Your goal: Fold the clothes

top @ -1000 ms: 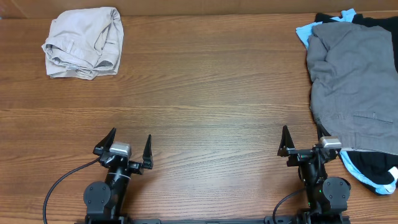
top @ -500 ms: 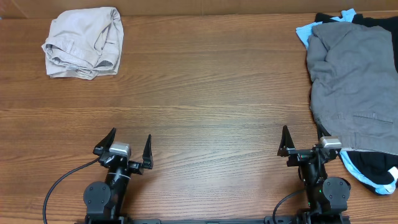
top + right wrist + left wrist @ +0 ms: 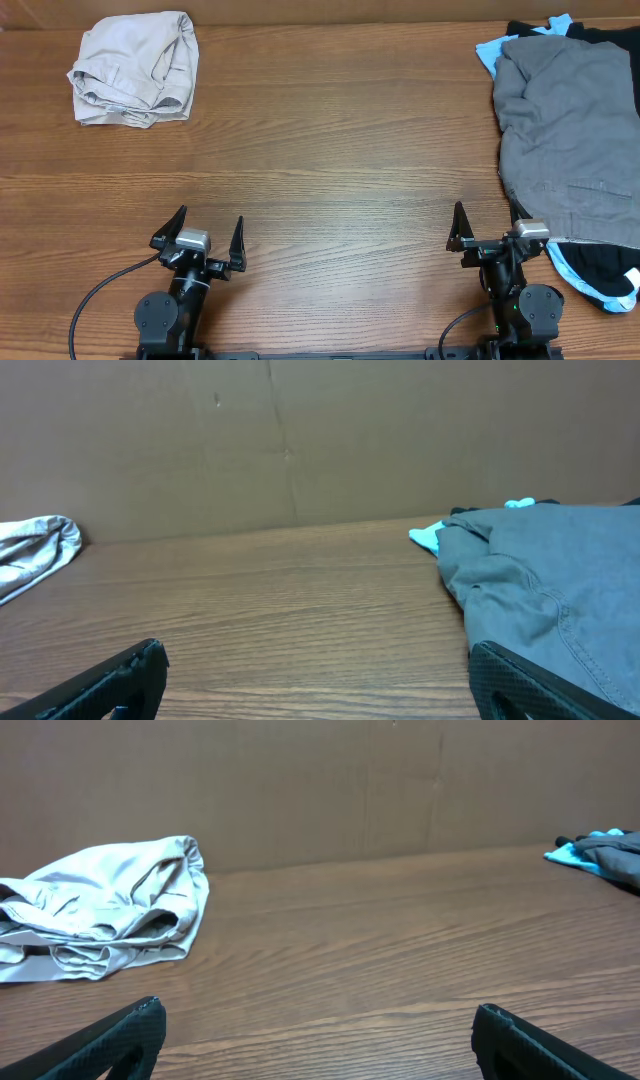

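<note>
Folded light beige shorts [image 3: 134,66] lie at the table's far left; they also show in the left wrist view [image 3: 100,905] and at the left edge of the right wrist view [image 3: 30,555]. Grey shorts [image 3: 570,130] lie on top of a pile at the far right, over light-blue [image 3: 490,50] and black [image 3: 595,265] pieces; the grey shorts also show in the right wrist view [image 3: 540,580]. My left gripper [image 3: 198,240] is open and empty near the front edge. My right gripper [image 3: 487,233] is open and empty, its right finger next to the grey shorts.
A brown cardboard wall [image 3: 320,780] stands behind the wooden table [image 3: 330,150]. Both arm bases sit at the front edge, with black cables beside them.
</note>
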